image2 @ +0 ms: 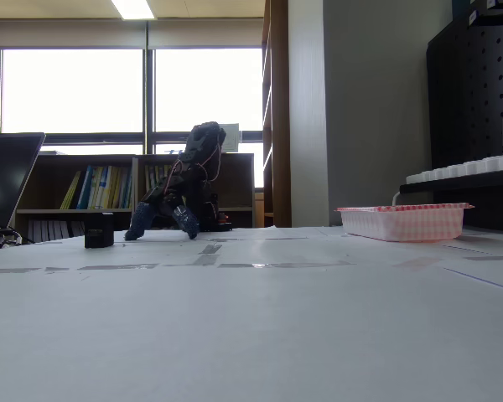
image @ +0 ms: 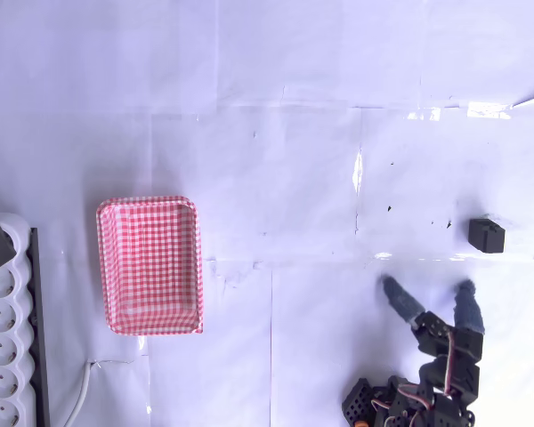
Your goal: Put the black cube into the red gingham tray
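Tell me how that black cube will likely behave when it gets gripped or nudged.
The black cube looks blocky with flat faces, so it should probably slide rather than roll. It seems rigid and small, likely light. The open end effector looks wide enough to straddle it.

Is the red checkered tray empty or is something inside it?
Empty. In the overhead view the red gingham tray shows only its checks; the black cube sits far away.

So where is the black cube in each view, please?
Overhead view: the black cube lies at the right, just above the open fingers.
Fixed view: the black cube stands at the left, beside the fingers.
Shared landmark: the red gingham tray, on the opposite side.
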